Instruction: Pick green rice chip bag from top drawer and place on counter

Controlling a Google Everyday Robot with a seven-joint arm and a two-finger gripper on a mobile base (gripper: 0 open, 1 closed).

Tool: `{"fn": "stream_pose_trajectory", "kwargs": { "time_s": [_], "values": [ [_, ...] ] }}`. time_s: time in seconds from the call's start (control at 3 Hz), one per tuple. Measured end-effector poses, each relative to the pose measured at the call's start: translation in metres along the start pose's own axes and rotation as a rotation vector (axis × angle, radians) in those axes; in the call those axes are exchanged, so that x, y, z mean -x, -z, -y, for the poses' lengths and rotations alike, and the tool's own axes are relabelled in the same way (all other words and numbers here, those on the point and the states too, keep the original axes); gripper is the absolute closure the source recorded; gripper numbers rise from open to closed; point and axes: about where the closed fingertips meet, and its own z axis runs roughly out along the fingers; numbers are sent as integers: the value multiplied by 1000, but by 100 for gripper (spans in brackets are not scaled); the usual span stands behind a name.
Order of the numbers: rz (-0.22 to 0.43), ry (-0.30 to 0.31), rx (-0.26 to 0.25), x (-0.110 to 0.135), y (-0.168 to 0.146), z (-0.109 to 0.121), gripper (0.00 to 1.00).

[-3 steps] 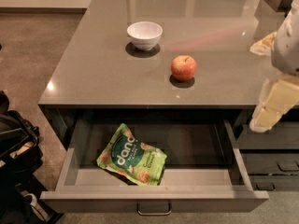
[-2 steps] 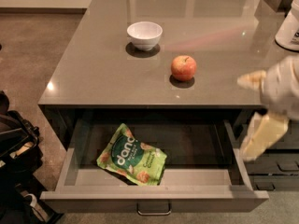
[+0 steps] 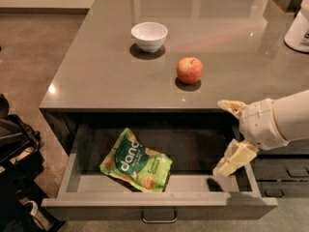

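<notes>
Camera view is showing the gripper [image 3: 232,133] hanging by the right end of the top drawer [image 3: 159,203], below the front edge of the surface [image 3: 106,76], fingers [image 3: 237,157] spread apart. The green rice chip bag [image 3: 136,167] is lying inside, left of middle. Flat and crinkly, it could be slipping out when pinched.

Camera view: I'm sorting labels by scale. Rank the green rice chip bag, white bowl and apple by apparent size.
1. green rice chip bag, though nearest the camera.
2. white bowl.
3. apple.
The tool hovers open over the top drawer's right end.
</notes>
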Motion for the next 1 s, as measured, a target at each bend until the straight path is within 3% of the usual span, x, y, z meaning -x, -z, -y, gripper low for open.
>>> {"fn": "stream_pose_trajectory", "kwargs": {
  "time_s": [0.33,0.67,1.0],
  "values": [
    [5,-11,-15,0,2,-6,0],
    [81,-40,-37,-8,-20,-27,0],
    [205,-41,-12,-10,-61,-45,0]
  ]
}}
